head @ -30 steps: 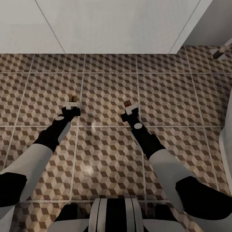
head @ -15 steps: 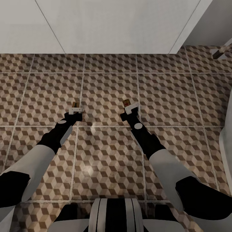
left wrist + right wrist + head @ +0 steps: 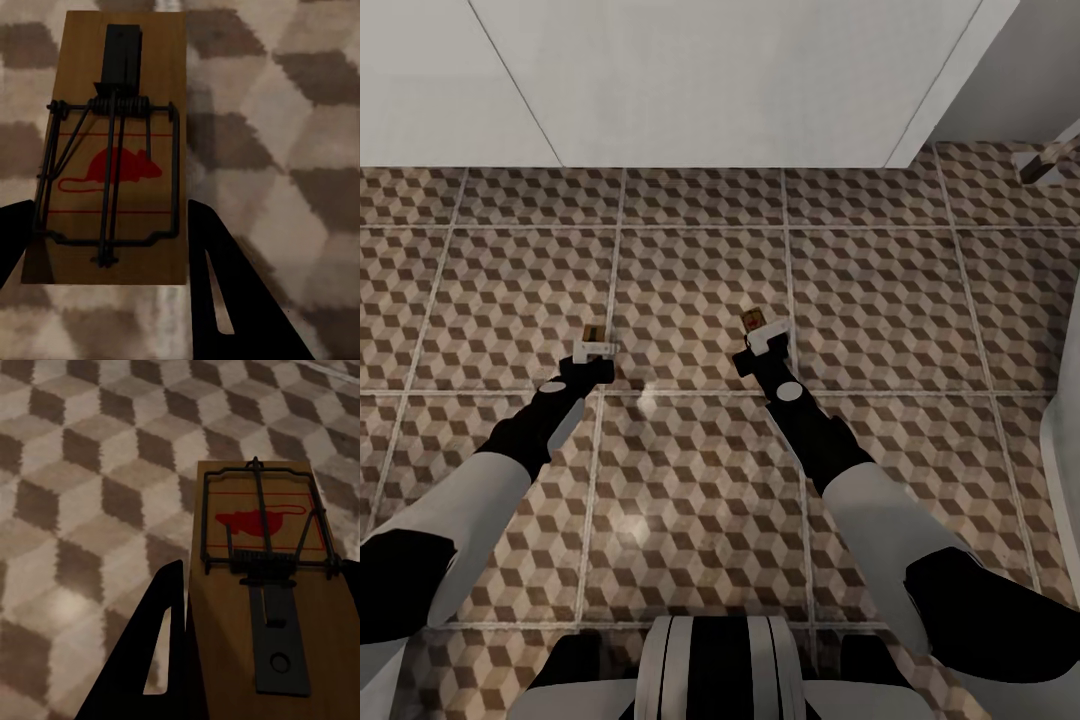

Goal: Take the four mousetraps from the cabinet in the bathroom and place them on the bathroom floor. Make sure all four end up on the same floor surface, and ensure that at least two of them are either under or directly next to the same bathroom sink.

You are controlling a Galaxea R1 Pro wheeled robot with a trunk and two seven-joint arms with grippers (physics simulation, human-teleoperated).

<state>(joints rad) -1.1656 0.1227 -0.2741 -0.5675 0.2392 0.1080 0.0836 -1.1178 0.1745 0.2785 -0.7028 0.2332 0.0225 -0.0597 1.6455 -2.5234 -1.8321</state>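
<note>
Both end effectors, left point(image 3: 593, 349) and right point(image 3: 762, 335), are each pinching a mousetrap point(image 3: 112, 150) low over the bathroom floor point(image 3: 690, 480); releasing early risks bouncing one away.

Open floor point(image 3: 700, 280) lay ahead of both grippers, bare between them too. A white panel point(image 3: 690, 80) closed off the far side. A white curved edge point(image 3: 1060, 470) bounded the right, beside the right arm.
</note>
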